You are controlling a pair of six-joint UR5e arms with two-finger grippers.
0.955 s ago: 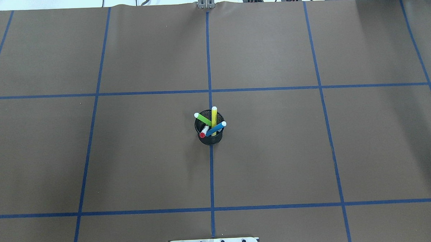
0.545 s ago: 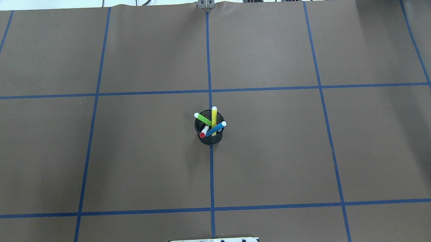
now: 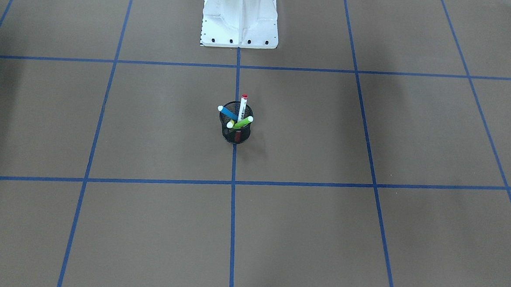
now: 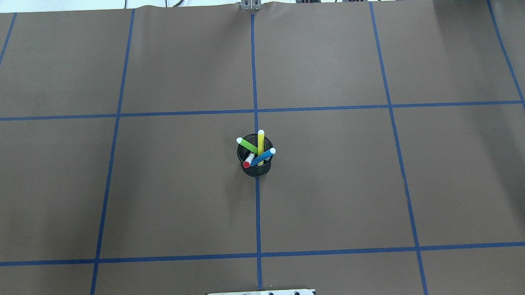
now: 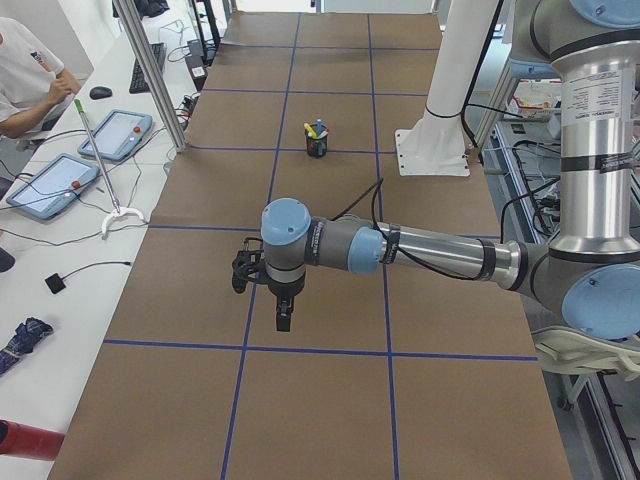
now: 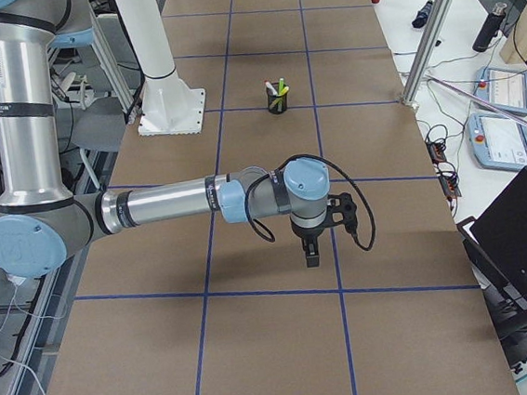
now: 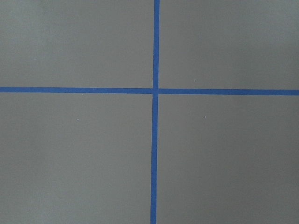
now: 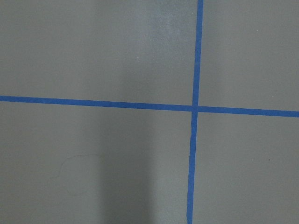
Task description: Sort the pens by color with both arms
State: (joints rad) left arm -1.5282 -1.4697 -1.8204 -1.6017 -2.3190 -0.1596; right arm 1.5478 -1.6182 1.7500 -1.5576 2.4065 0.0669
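Observation:
A black mesh cup (image 4: pixel 255 168) stands at the table's centre on the blue middle line, holding several pens. They are a lime green pen (image 4: pixel 247 145), a yellow pen (image 4: pixel 261 141), a blue pen (image 4: pixel 263 157) and a white pen with a red cap (image 4: pixel 248 160). The cup (image 3: pixel 236 134) also shows in the front view. Both arms hang far out over the table's ends. The left gripper (image 5: pixel 283 315) and the right gripper (image 6: pixel 312 253) point down at bare paper, and I cannot tell whether they are open or shut.
The white pedestal base (image 3: pixel 240 16) stands at the robot's side of the table. Blue tape lines (image 4: pixel 254 78) grid the brown paper. A person (image 5: pixel 25 80) sits at a side desk with tablets (image 5: pixel 55 180). A metal post (image 5: pixel 150 70) and a laptop (image 6: pixel 520 238) flank the table.

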